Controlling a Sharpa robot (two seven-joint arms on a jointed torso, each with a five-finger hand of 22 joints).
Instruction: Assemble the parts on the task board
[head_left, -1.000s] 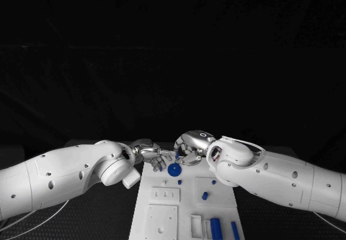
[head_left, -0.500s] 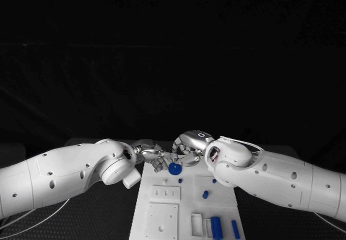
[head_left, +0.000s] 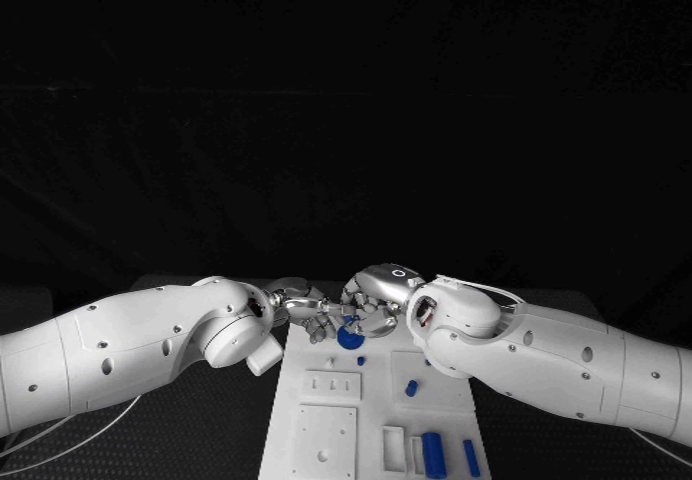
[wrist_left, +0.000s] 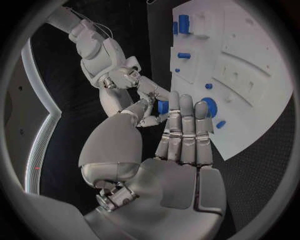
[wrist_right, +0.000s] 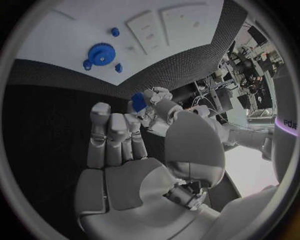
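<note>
The white task board (head_left: 329, 440) lies lengthwise on the black table, with a blue gear (head_left: 349, 340) (wrist_left: 209, 107) (wrist_right: 100, 54) near its far end. Above that end my left hand (head_left: 300, 304) and right hand (head_left: 375, 304) meet fingertip to fingertip. Between them is a small blue part (wrist_left: 162, 106) (wrist_right: 138, 101). The left hand (wrist_left: 181, 145) has its thumb and a straight finger close to it, but does not grip it yet. The right hand (wrist_right: 119, 150) touches it from the other side with its own fingertips, and appears to pinch it.
Two small blue pegs (head_left: 411, 387) (head_left: 361, 360) stand in the middle of the board. A thick blue bar (head_left: 433, 455) and a thin one (head_left: 470, 457) lie at its near right corner. Raised white blocks (head_left: 332, 387) sit on its left half.
The right hand has barely moved, and the hands' fingertips still meet over the far end of the board. The gear and pegs have stayed put.
</note>
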